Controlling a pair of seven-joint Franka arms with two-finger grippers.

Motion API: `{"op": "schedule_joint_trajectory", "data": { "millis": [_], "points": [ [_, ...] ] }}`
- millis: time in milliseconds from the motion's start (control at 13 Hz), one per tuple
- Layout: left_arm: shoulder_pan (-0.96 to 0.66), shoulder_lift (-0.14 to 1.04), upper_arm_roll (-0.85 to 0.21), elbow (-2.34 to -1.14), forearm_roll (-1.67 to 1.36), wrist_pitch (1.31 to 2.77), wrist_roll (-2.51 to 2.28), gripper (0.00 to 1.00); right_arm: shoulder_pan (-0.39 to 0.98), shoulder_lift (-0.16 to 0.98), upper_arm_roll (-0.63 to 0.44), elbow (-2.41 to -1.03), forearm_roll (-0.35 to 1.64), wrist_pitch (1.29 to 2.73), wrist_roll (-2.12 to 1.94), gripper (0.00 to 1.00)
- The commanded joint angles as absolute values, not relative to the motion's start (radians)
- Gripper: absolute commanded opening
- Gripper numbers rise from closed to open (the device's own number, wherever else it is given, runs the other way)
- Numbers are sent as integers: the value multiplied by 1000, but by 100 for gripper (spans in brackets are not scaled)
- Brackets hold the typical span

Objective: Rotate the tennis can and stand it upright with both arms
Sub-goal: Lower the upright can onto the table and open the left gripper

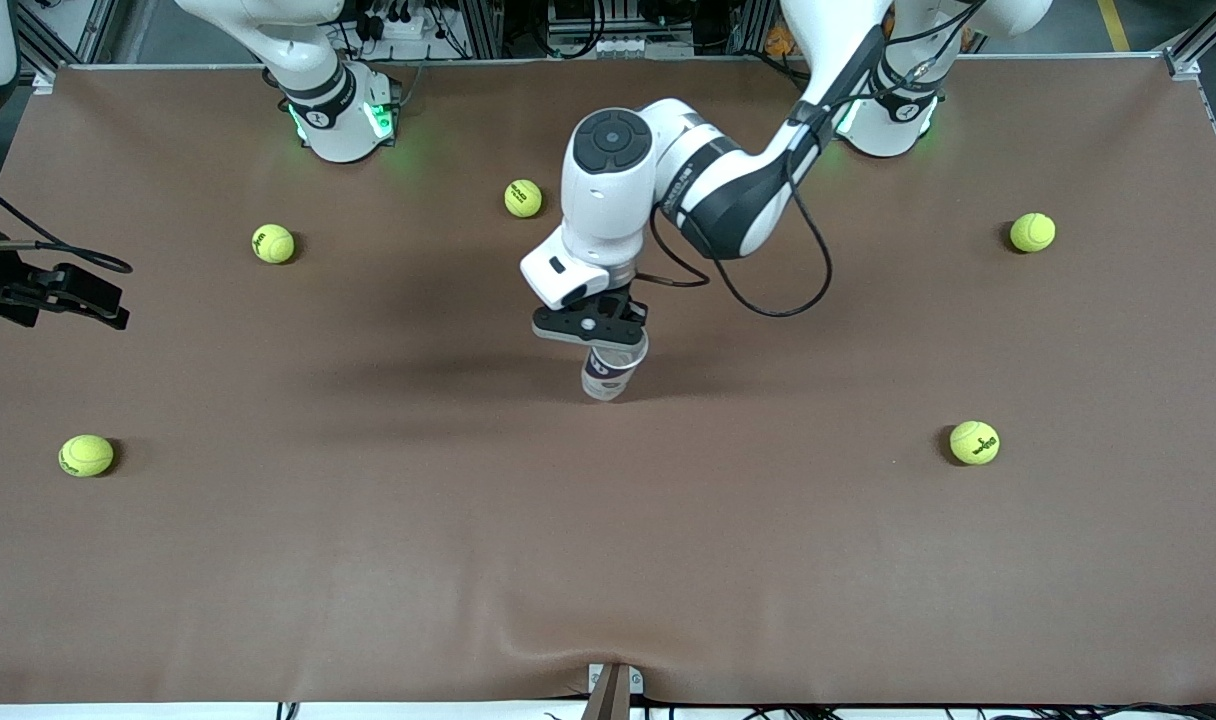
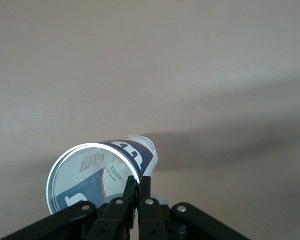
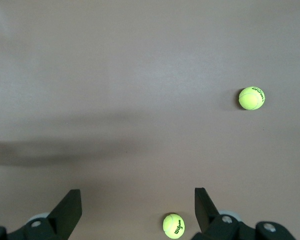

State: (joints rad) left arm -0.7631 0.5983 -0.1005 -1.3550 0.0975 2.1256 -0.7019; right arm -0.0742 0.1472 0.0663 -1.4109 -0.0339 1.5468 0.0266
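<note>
The tennis can (image 1: 611,373) is a clear cylinder with a blue and white label. It stands close to upright in the middle of the table, open metallic rim up. My left gripper (image 1: 595,329) is directly over it, shut on the can's rim. In the left wrist view the two fingertips (image 2: 146,184) pinch the wall of the tennis can (image 2: 97,172), one inside and one outside. My right gripper (image 1: 96,303) waits open over the right arm's end of the table. In the right wrist view the right gripper (image 3: 137,209) holds nothing.
Several yellow-green tennis balls lie scattered on the brown table (image 1: 368,560): one (image 1: 523,198) near the arm bases, one (image 1: 272,243) and one (image 1: 86,455) toward the right arm's end, one (image 1: 1032,232) and one (image 1: 974,442) toward the left arm's end. A black cable (image 1: 778,300) loops from the left arm.
</note>
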Motion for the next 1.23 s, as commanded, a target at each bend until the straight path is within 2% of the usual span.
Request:
{"op": "schedule_joint_trajectory", "data": {
  "millis": [0, 154, 231, 308, 538, 692, 923, 1154],
  "points": [
    [-817, 646, -68, -1312, 175, 2138, -729, 0, -72, 156, 66, -1394, -17, 1540, 37, 100],
    [-839, 652, -55, -1312, 187, 2140, -733, 0, -71, 156, 66, -1394, -17, 1542, 37, 100],
    [-839, 650, -55, -1312, 187, 2141, -735, 30, -69, 158, 66, -1394, -17, 1542, 37, 100],
    [-838, 647, -57, -1313, 186, 2141, -736, 99, -69, 158, 66, -1394, -17, 1543, 37, 100],
    [-833, 621, -58, -1312, 186, 2138, -735, 100, -68, 158, 66, -1394, -15, 1543, 37, 100],
    [-825, 557, -57, -1312, 180, 2117, -735, 100, -66, 163, 66, -1394, -15, 1542, 37, 100],
    [-755, 424, -41, -1313, 176, 1970, -724, 100, -67, 163, 66, -1394, -15, 1542, 37, 100],
    [-606, 267, -40, -1327, 170, 1814, -719, 100, -67, 163, 66, -1394, -15, 1542, 37, 100]
  ]
}}
